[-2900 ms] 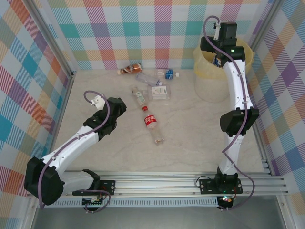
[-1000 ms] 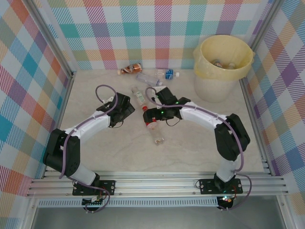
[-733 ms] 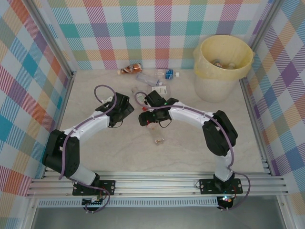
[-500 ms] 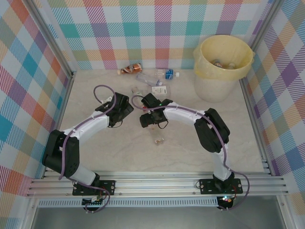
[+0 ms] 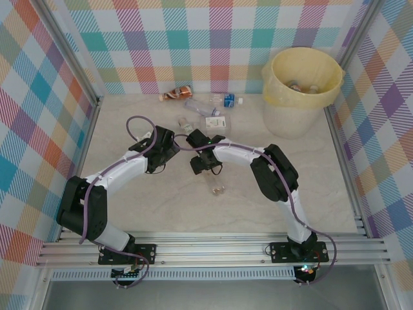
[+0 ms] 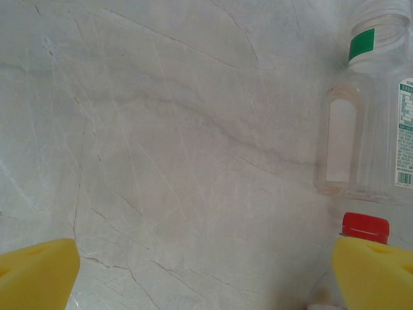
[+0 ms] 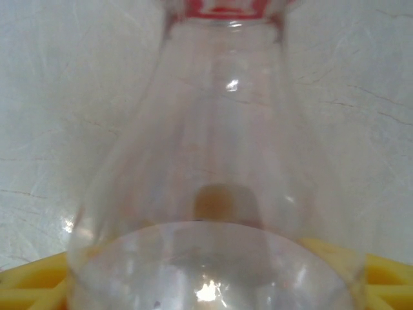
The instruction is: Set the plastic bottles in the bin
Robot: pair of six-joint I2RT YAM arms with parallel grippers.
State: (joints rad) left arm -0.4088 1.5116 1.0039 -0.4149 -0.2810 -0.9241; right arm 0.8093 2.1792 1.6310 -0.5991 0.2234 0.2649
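From above, the bin (image 5: 290, 119) stands at the counter's (image 5: 335, 187) far right corner, loose plastic bottles (image 5: 219, 102) lying well left of it. The right gripper (image 5: 201, 163) hangs over a red-capped bottle (image 7: 219, 129), and its wrist view shows open fingers either side of it. The left gripper (image 6: 205, 274), open too, sees a green-labelled bottle (image 6: 368, 110).

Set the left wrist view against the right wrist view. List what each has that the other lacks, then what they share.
Left wrist view: a green-tagged bottle lying on the table, and the left gripper wide open over bare surface. Right wrist view: the clear body of the red-capped bottle close up, lying between the right gripper tips; whether they squeeze it is unclear. Shared: pale marbled table and yellow fingers.
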